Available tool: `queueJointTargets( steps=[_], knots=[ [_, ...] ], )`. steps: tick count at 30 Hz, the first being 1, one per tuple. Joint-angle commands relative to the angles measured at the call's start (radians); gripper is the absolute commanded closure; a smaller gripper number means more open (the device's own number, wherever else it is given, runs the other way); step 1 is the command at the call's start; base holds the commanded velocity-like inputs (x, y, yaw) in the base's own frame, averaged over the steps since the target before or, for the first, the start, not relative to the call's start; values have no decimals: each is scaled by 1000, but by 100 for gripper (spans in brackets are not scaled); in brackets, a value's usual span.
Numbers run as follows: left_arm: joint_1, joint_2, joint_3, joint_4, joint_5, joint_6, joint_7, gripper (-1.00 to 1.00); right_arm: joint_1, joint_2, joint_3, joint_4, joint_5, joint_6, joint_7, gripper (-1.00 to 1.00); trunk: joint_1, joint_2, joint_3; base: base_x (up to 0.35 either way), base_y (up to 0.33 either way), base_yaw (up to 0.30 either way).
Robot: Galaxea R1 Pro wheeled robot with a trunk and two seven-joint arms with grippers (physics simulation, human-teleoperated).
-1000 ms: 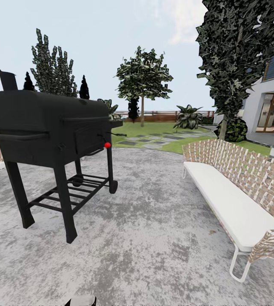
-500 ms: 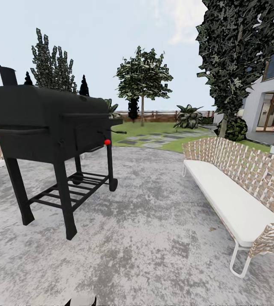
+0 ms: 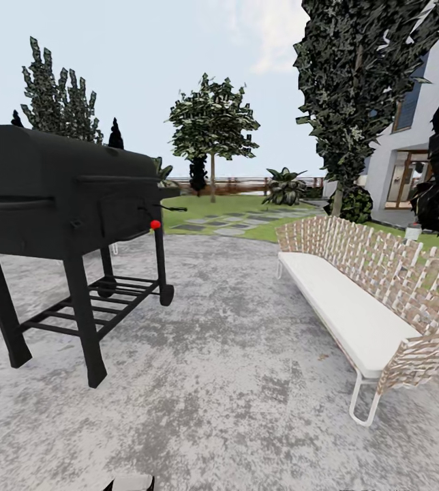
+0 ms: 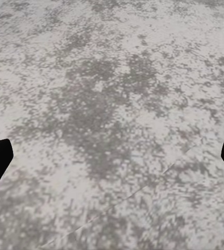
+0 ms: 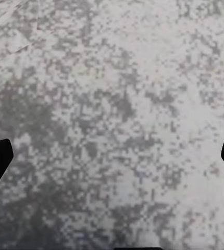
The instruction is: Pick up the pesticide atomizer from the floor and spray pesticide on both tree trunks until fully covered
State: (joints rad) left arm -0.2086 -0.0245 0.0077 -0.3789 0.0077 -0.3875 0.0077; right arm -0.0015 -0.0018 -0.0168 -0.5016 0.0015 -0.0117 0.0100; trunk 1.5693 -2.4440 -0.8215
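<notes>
Paving of mottled grey stone (image 3: 247,382) spreads across the head view, reaching a distant green lawn with a brown slatted fence (image 3: 247,204). A large black barrel barbecue on legs (image 3: 63,198) stands at the left; a long white-cushioned bench with woven tan backrest (image 3: 356,293) sits at the right. A broad-crowned tree with a bare straight trunk (image 3: 212,179) rises far ahead on the lawn. The robot appears to be travelling toward the garden; next it must find the atomizer, which cannot be located here. Each wrist view looks down at bare paving, with the left gripper (image 4: 112,156) and right gripper (image 5: 112,156) showing jaws spread wide, holding nothing.
</notes>
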Motion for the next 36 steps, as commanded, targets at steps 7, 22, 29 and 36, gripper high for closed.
queueJointTargets(
  steps=[7, 22, 29, 36],
  knots=[
    [0, 0, 0, 0, -1, 0, 0, -100, 0, 0, 1, 0, 0, 0, -1, -100, 0, 0, 0, 0, 0, -23],
    [0, 1, 0, 0, -1, 0, 0, -100, 0, 2, 1, 1, 0, 0, -2, -100, 0, 0, 0, 156, 0, 0],
    [0, 2, 0, 0, -1, -1, 0, -100, 0, 3, 0, 1, 0, 1, -2, -100, 0, 0, -8, 336, 0, -69],
    [0, 2, 0, 0, -1, -1, 0, -100, 0, 3, 0, 2, 0, 1, -2, -100, 0, 0, -14, 339, 6, -53]
  ],
)
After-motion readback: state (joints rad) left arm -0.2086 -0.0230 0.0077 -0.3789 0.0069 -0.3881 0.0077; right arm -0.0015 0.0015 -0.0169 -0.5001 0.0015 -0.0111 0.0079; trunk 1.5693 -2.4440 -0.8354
